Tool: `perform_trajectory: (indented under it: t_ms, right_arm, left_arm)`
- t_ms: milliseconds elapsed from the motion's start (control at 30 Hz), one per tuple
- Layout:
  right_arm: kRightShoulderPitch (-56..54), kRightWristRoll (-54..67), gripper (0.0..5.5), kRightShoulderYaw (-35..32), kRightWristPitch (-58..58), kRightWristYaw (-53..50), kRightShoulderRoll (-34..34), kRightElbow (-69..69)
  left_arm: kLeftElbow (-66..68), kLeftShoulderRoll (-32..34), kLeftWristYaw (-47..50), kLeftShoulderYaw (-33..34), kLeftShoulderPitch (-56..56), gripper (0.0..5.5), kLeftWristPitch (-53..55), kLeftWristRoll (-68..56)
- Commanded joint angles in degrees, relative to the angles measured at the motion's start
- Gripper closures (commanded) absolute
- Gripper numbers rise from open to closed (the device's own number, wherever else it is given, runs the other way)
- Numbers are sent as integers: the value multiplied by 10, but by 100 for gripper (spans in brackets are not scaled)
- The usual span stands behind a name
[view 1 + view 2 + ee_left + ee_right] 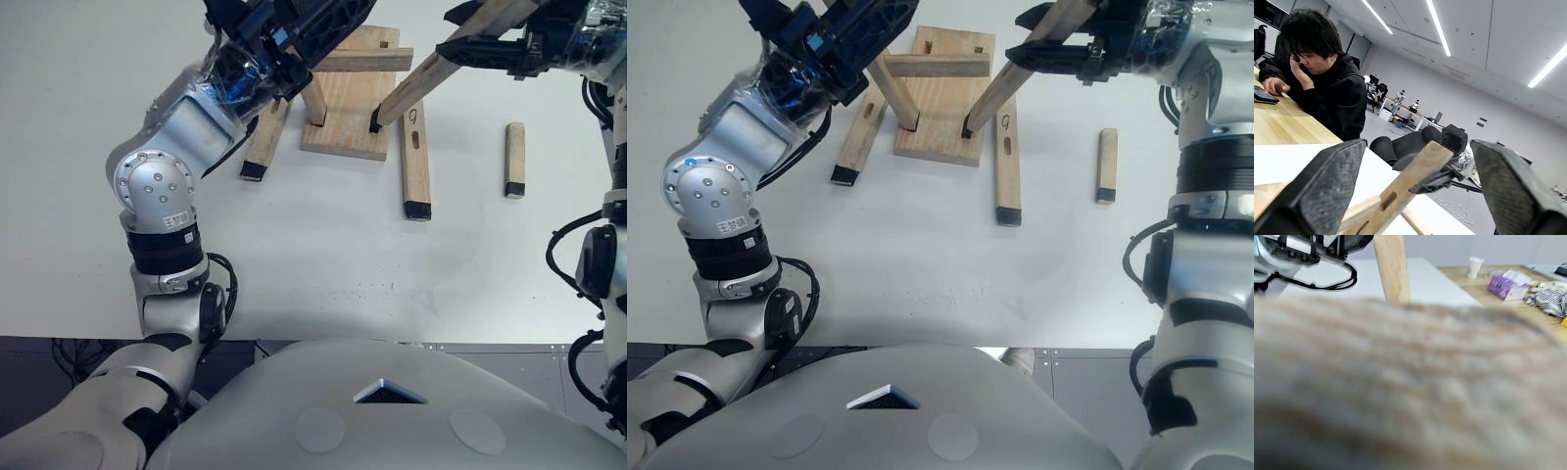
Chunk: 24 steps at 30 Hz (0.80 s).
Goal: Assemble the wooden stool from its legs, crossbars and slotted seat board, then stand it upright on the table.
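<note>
Handwritten "9" on lying leg (1007,168)

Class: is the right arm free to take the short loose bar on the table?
Probably not yet: the right gripper is shut on a leg; the short bar itself lies unobstructed nearby.

We have our left arm (157,186) bent sharply at the elbow, with the forearm running forward and inward. Its wrist carries the left gripper (313,29) raised at the far centre. Its 2 fingers (1327,191) stand wide apart (the dark pads face each other across a broad gap). Our right arm (1205,186) rises along the right side and turns inward at the wrist, so the right gripper (1058,49) points toward the left one. Its 2 fingers are clamped on a stool leg (1009,88), which it holds tilted. Our 2 grippers sit near each other at about the same height, not touching
</note>
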Motion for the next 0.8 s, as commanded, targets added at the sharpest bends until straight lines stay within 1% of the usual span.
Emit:
perform_trajectory:
  t_ms: [33, 233, 367, 500, 533, 567, 700, 733, 767, 800]
  right_arm:
    - [-13, -57, 346, 43, -4, 14, -13, 17]
    - [-78, -93, 346, 88, 34, 26, -18, 39]
    - [-100, -103, 346, 105, 50, 27, -14, 37]
    - [-104, -109, 346, 123, 56, 29, -14, 30]
    - [-105, -111, 346, 127, 57, 29, -14, 30]
    - [-106, -112, 346, 130, 58, 29, -14, 30]
    - [-110, -116, 346, 136, 65, 25, -12, 28]
    - [-111, -117, 346, 137, 67, 22, -11, 28]
    - [-112, -119, 346, 139, 71, 19, -10, 29]
    - [-113, -119, 346, 140, 75, 18, -9, 30]
  left_arm:
    - [6, -10, 8, -11, -3, 163, -13, 28]
    - [25, -32, 14, -30, -9, 163, -48, 82]
    - [67, -61, 48, -34, -23, 163, -89, 136]
    - [112, -87, 81, -33, -34, 229, -128, 188]
    - [118, -91, 87, -37, -36, 252, -137, 204]
    - [126, -94, 95, -47, -41, 256, -150, 229]
    - [164, -76, 110, -134, -54, 327, -205, 374]
    - [176, -73, 110, -158, -55, 352, -214, 406]
    - [190, -74, 106, -181, -52, 358, -220, 431]
    - [202, -76, 102, -199, -49, 379, -222, 451]
